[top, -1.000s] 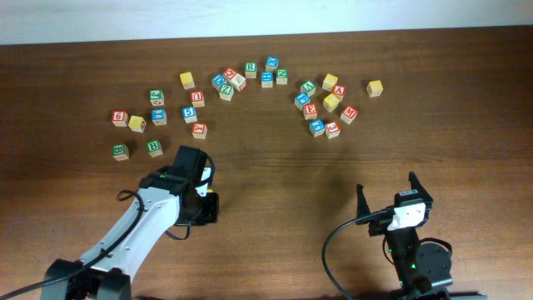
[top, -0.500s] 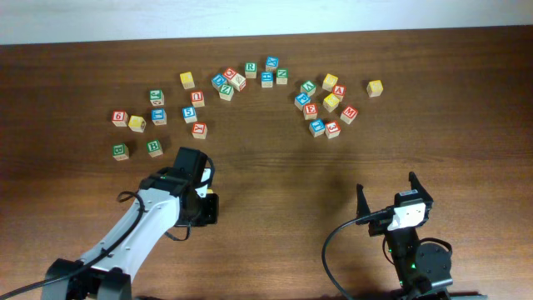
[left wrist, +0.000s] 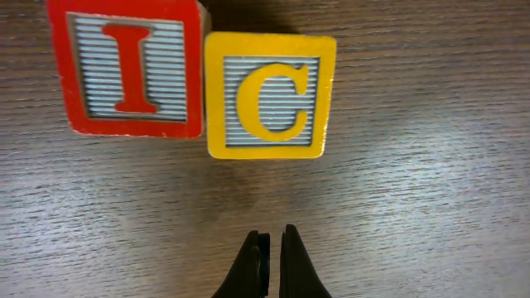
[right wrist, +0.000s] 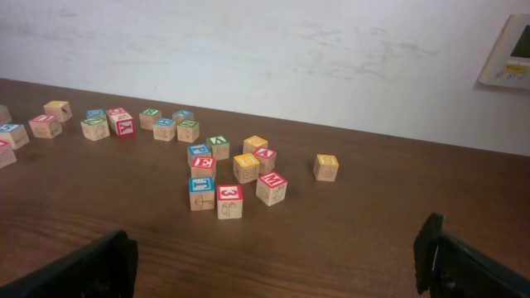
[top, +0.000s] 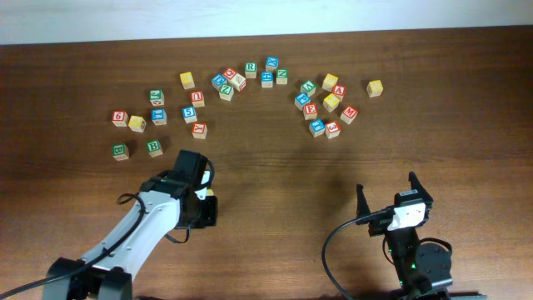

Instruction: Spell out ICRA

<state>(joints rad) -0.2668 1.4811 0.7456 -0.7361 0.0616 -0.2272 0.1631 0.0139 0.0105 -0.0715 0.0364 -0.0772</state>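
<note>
Cubes up front: red "I" [left wrist: 124, 66] and yellow "C" [left wrist: 269, 95] sit side by side, touching, on the bench [left wrist: 414, 207], just ahead of the left fingers [left wrist: 265, 252], which are pinched shut on nothing. Green "R" [top: 251, 69] and red "A" [top: 338, 91] lie in the far scatter. Meanwhile the right fingers [right wrist: 460, 265] gape wide, holding nothing.

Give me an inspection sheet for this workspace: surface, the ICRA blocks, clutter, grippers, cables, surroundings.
Surface: dark wooden table, no spills seen.
Job's things: I cube and C cube side by side, touching; R cube and A cube apart among the loose cubes.
Clutter: loose cubes scattered along the far side.
Grippers: left gripper jaws shut, empty, near C cube; right gripper jaws open, empty.
Cables: black cable loops behind right gripper.
Surroundings: white wall, wall panel.
</note>
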